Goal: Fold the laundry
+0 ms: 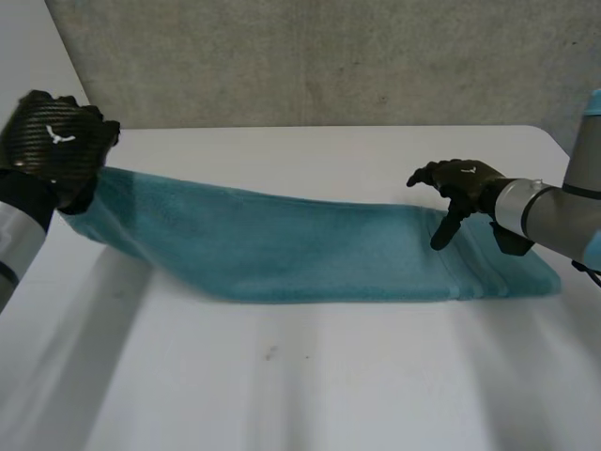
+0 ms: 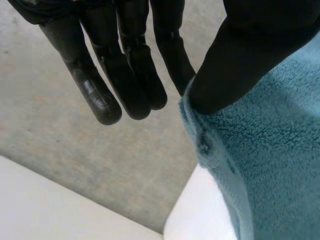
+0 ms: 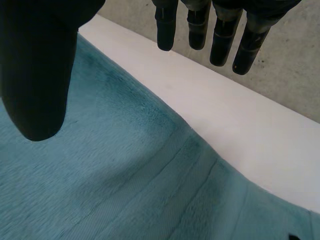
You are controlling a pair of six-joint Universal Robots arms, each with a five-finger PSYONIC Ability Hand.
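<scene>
I see the teal towel (image 1: 310, 254) lying as a long band across the white table (image 1: 282, 385), from about 9 o'clock to 3 o'clock. Its 9 o'clock end is held up off the table by my left hand (image 1: 54, 141): the thumb pinches the hem against the nearest finger, and the other fingers are straight. My right hand (image 1: 462, 186) is over the 3 o'clock end, fingers spread and straight, holding nothing, with the thumb pointing down to the cloth. The back of the left hand carries a small white mark (image 1: 60, 137), too small for me to read.
</scene>
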